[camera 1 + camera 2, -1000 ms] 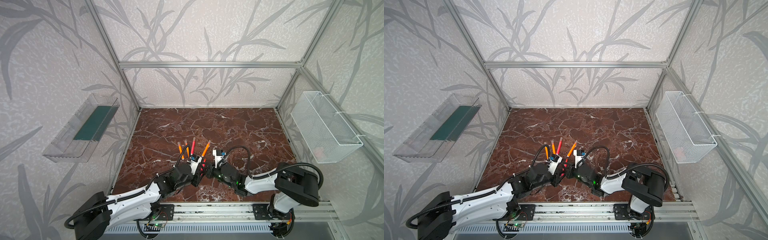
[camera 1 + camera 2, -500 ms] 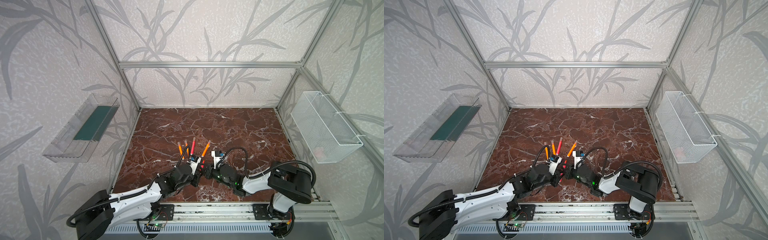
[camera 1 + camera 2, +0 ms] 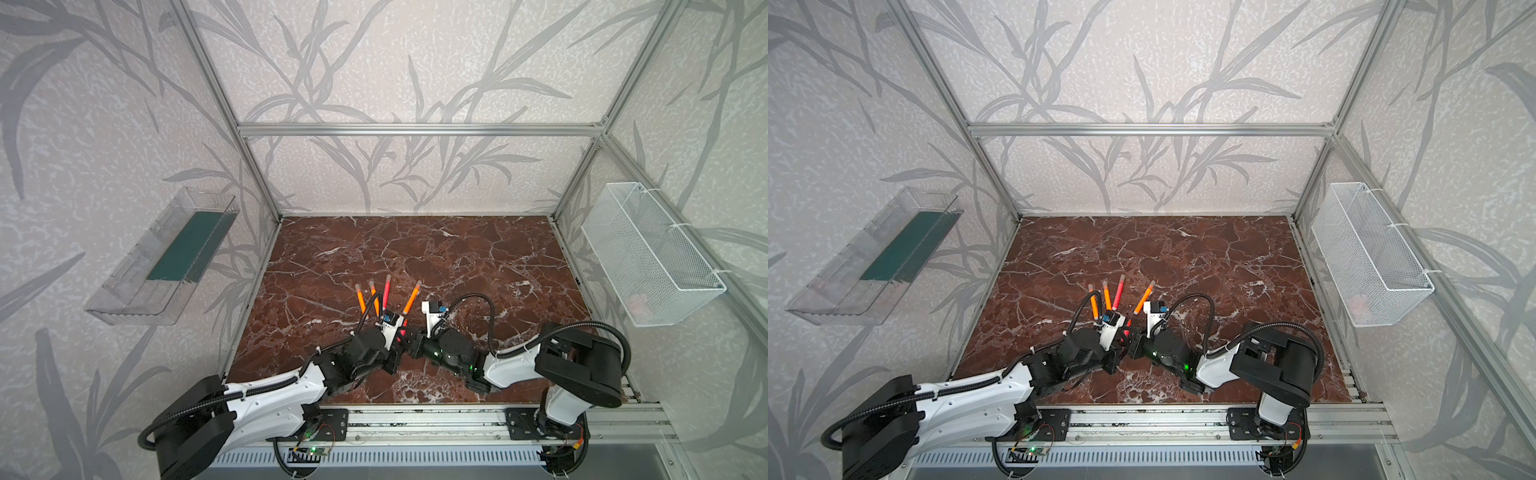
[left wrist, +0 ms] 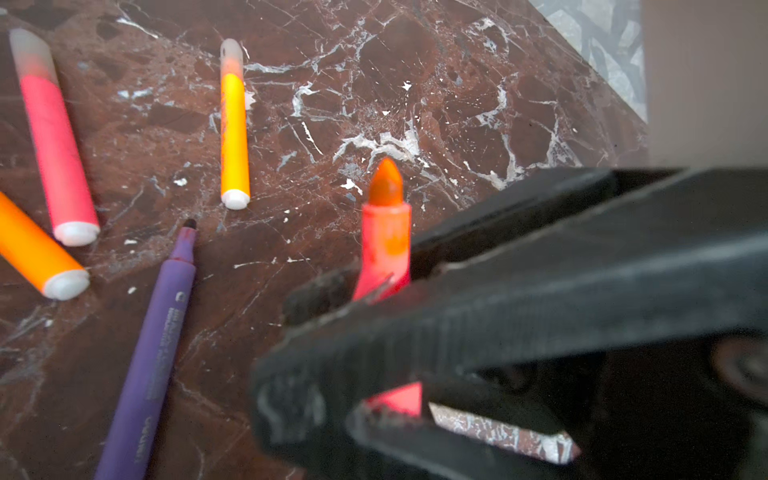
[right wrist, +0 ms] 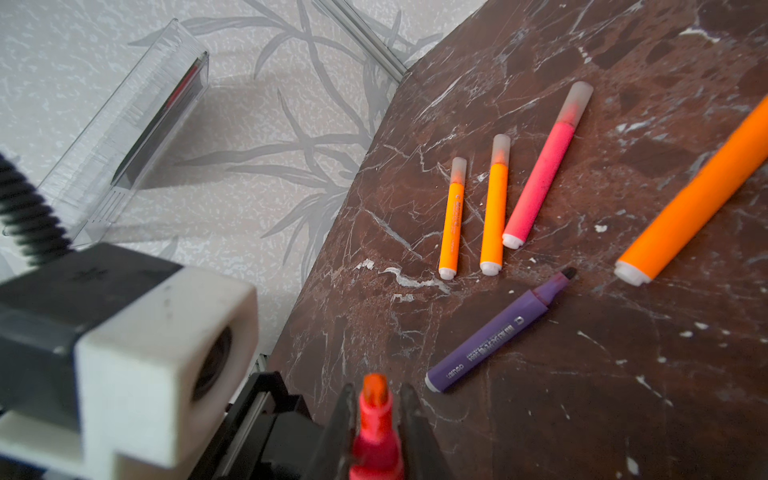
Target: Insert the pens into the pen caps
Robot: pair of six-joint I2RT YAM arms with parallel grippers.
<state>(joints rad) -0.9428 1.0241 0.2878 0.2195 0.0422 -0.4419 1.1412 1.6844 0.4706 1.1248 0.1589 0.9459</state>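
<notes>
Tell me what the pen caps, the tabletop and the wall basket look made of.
Pen caps: frosted translucent plastic; pen colour shows through. Tabletop: smooth brown marble or marble-print laminate; white veins. Wall basket: white-coated wire mesh, probably metal.

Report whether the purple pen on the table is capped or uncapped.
Uncapped. The purple pen lies flat with its dark tip bare; the pink pen nearby wears a translucent cap over its tip.
</notes>
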